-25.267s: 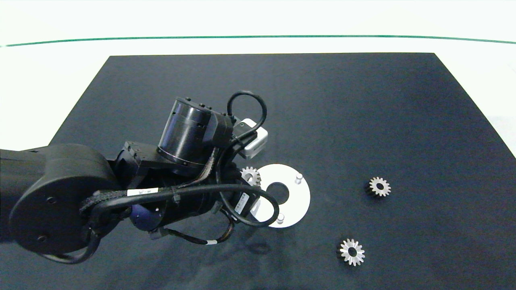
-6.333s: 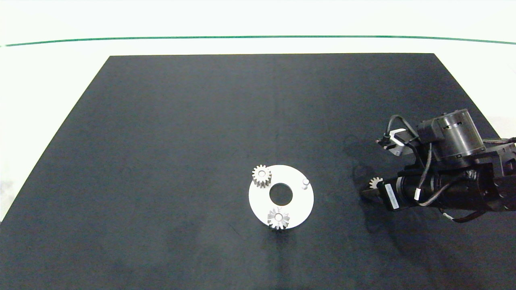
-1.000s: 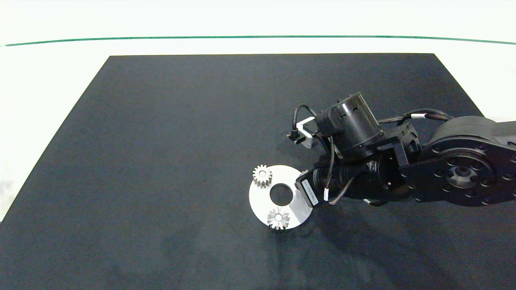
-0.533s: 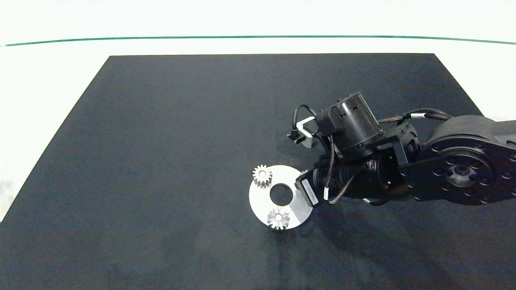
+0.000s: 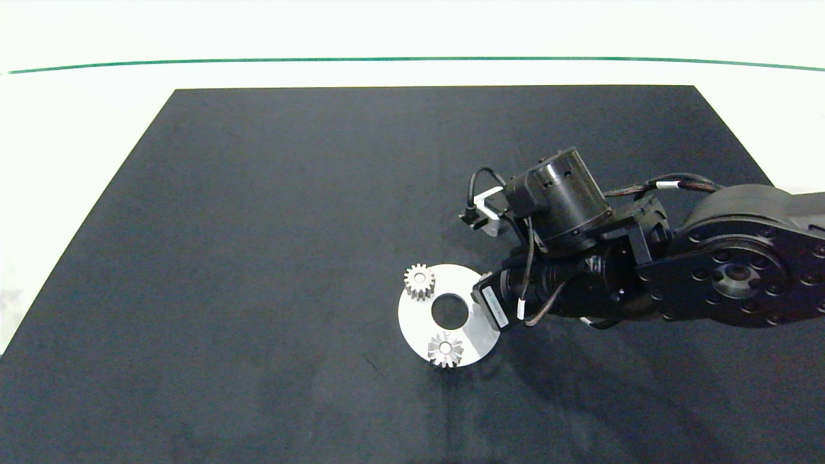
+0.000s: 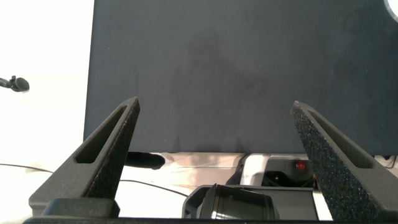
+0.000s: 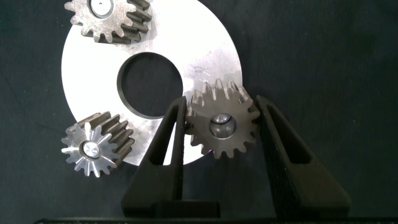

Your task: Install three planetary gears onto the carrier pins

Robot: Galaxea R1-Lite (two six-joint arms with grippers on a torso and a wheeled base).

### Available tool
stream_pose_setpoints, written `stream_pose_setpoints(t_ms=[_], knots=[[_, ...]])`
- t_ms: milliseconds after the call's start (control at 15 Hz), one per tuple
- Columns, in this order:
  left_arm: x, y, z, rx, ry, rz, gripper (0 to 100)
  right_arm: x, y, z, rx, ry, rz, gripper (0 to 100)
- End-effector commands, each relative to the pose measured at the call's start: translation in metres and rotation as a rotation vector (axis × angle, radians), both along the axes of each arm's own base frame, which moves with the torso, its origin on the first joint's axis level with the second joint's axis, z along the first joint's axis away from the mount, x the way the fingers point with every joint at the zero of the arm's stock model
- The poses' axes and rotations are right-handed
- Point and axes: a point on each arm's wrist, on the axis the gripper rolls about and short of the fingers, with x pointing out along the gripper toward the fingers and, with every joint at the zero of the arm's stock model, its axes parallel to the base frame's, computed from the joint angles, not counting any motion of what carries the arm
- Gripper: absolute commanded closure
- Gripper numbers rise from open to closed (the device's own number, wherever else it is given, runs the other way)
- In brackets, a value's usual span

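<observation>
Right wrist view — third gear [image 7: 222, 127], unchanged, sits on its pin between right gripper [image 7: 221, 121] fingers, contact uncertain.

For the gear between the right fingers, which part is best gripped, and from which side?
Grip the third gear across its toothed rim, coming straight down from above, one finger on each opposite side, as the right gripper stands. It sits raised above the white disc with a pin's tip down inside its hole, so only the rim is free.
</observation>
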Motion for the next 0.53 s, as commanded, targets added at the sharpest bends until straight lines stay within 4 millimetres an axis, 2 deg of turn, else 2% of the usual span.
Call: stream_pose_setpoints(t_ms=[67,400,467,533], knots=[[0.0,0.0,0.0,0.001,0.006,0.001,0,0.0,0.0,0.001,0.0,-0.002,-0.001,0],[-0.001,0.0,-0.001,0.0,0.002,0.001,0,0.0,0.0,0.001,0.0,-0.002,-0.001,0],[-0.001,0.0,-0.001,0.0,0.002,-0.001,0,-0.008,-0.003,0.007,0.006,-0.01,0.008,0],[-0.001,0.0,-0.001,0.0,0.0,-0.001,0,-0.027,-0.012,0.024,0.034,-0.043,0.025,0]])
